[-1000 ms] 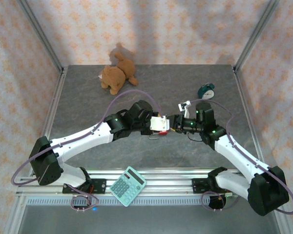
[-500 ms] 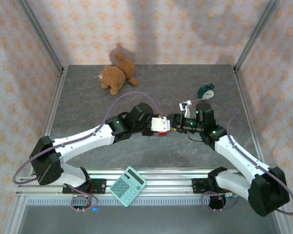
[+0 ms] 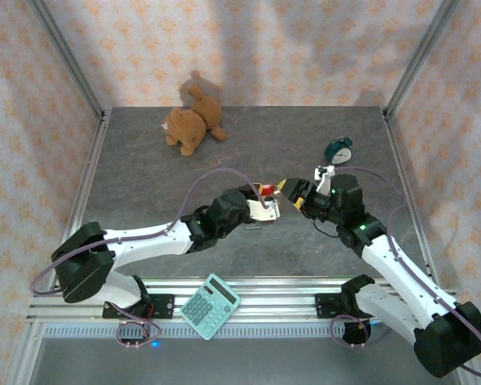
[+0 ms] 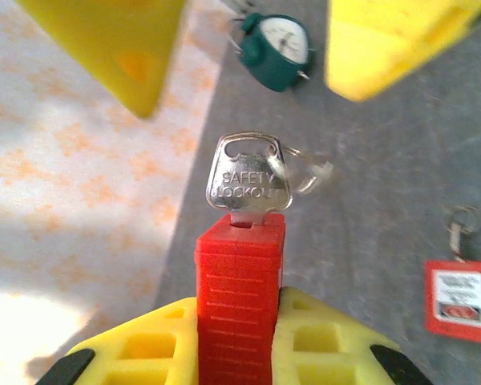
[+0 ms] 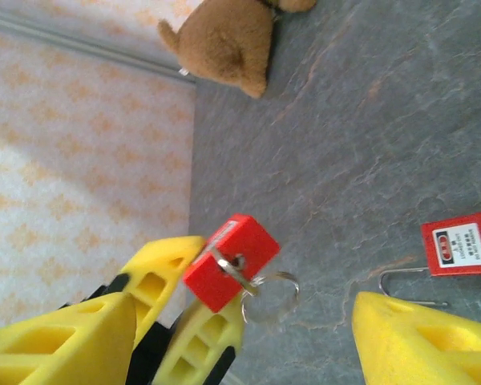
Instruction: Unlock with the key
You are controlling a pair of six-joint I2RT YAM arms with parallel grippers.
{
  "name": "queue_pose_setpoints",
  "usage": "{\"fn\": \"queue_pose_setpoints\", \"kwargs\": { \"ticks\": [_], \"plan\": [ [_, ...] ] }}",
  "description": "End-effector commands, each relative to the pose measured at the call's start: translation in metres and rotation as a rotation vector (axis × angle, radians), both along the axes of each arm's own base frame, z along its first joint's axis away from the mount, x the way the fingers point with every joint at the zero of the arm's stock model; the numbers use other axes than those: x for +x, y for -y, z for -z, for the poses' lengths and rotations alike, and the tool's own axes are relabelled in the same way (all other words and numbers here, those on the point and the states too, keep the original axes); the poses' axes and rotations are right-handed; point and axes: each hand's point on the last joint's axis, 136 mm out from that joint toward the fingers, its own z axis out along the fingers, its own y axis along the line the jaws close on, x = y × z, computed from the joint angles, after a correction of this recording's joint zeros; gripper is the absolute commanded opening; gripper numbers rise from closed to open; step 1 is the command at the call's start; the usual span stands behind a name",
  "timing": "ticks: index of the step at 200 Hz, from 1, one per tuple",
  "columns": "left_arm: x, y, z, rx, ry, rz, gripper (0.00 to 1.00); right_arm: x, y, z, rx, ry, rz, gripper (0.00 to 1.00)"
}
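Top view: left gripper (image 3: 264,197) clamps the lock (image 3: 266,190) centrally, right gripper (image 3: 293,189) spread wide beside it; left wrist: key (image 4: 248,183), seated in the lock, looks thin, stiff, slick; right wrist: its flat bow is the likely pinch point.

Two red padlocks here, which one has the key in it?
Both. The padlock held by the left gripper: the silver key sticks out of its end. The other padlock lies flat on the table, label up, with a key in it too.
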Motion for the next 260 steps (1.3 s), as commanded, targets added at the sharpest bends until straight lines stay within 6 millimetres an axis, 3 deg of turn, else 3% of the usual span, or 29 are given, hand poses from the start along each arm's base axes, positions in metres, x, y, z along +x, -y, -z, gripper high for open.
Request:
{"fn": "queue_pose_setpoints", "kwargs": {
  "ticks": [1,44,94,171,260],
  "plan": [
    [0.017,-0.005,-0.039,-0.035,0.24,-0.11,0.16,0.016,0.012,0.0,0.032,-0.005,0.13,0.7],
    [0.019,-0.003,-0.039,0.044,0.407,-0.147,0.15,0.031,0.008,0.0,0.101,-0.01,0.166,0.7],
    [0.012,0.008,-0.024,0.139,0.517,-0.14,0.12,0.038,-0.006,0.004,0.19,-0.004,0.123,0.67],
    [0.012,0.015,-0.009,0.204,0.542,-0.132,0.03,0.034,-0.012,-0.002,0.212,0.0,0.081,0.59],
    [0.011,0.024,-0.007,0.225,0.588,-0.145,0.02,0.033,-0.018,-0.001,0.243,-0.02,0.064,0.45]
  ]
}}
